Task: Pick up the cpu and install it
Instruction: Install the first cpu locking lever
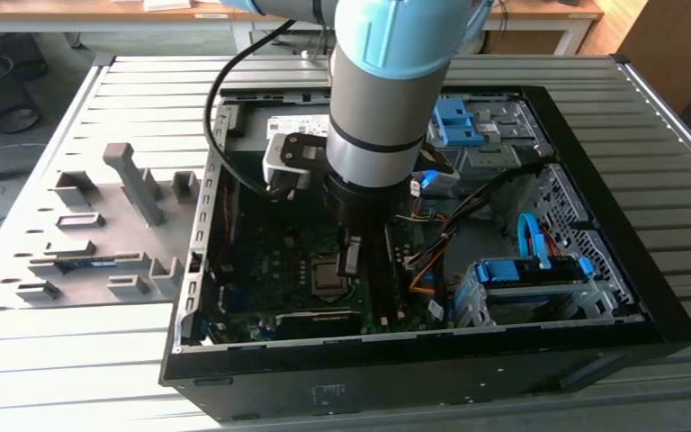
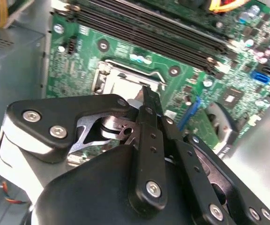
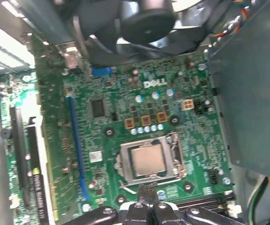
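We see the cpu [image 3: 147,159] seated in the socket frame [image 3: 148,161] on the motherboard [image 3: 125,117]. Our end effector [image 3: 147,193] hangs just beside it, empty, fingers pressed together.

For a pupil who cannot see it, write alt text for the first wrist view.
A silver-grey cpu sits in its socket frame on a green motherboard, with the gripper just beside the frame.

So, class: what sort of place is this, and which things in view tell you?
Probably a robotics lab or test workshop: an open computer case lies on a slatted metal table, a grey fixture tray beside it, desks behind. The gripper hovers by the cpu in its socket.
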